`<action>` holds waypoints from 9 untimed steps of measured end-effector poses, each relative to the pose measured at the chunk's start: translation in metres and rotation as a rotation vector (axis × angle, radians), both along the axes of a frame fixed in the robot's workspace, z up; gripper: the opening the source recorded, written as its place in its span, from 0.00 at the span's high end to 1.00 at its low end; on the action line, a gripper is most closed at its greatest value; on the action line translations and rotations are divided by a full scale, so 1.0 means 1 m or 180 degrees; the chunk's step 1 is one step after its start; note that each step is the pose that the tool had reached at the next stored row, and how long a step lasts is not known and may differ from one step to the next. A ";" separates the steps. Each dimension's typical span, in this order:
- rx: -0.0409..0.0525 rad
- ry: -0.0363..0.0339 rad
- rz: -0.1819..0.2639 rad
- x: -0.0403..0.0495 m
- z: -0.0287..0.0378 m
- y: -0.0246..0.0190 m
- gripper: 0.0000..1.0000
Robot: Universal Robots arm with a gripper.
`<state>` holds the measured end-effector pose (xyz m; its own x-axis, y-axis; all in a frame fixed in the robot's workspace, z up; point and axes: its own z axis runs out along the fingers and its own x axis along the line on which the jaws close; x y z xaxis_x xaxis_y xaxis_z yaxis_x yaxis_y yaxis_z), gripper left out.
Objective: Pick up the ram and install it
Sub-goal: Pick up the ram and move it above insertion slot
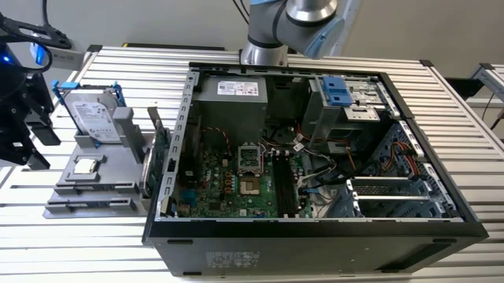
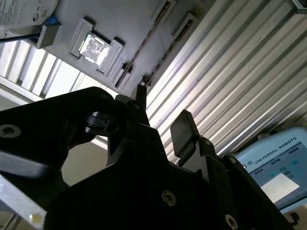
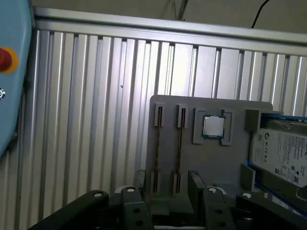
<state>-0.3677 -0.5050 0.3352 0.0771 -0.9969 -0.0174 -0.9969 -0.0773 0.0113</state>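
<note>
A grey holder (image 3: 211,158) lies on the slatted table, at the exterior view's left of the open computer case (image 1: 315,230). Two narrow slots run along the holder. In each one a thin strip shows edge-on, which I take for the ram (image 3: 158,143) (image 2: 144,45). My gripper (image 3: 168,181) (image 2: 160,110) hangs open above the slot end of the holder, with nothing between its black fingers (image 3: 196,184). In the exterior view the gripper (image 1: 33,144) is at the left edge, beside the holder (image 1: 118,194). The motherboard's long black slots (image 1: 285,183) lie inside the case.
The holder also carries a silver hard drive with blue brackets (image 1: 93,115) (image 3: 283,155) and a square processor chip (image 1: 85,167) (image 3: 213,126). A green circuit card (image 1: 160,156) stands on edge between holder and case. A light blue pendant (image 2: 276,167) lies nearby.
</note>
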 end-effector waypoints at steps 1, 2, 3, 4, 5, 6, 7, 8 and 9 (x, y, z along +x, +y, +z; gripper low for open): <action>0.0000 0.0000 0.0000 0.0000 -0.0008 0.0010 0.00; 0.0000 0.0000 0.0000 0.0000 -0.0016 0.0019 0.00; 0.0000 0.0000 0.0000 0.0000 -0.0025 0.0025 0.00; 0.0000 0.0000 0.0000 0.0000 -0.0033 0.0030 0.00; 0.0000 0.0000 0.0000 0.0000 -0.0041 0.0034 0.00; 0.0000 0.0000 0.0000 0.0001 -0.0048 0.0037 0.00; 0.0000 0.0000 0.0000 0.0001 -0.0055 0.0039 0.00; 0.0000 0.0000 0.0000 0.0001 -0.0063 0.0041 0.00; 0.0000 0.0000 0.0000 0.0000 -0.0071 0.0042 0.00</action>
<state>-0.3676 -0.5008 0.3281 0.0771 -0.9969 -0.0173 -0.9969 -0.0774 0.0114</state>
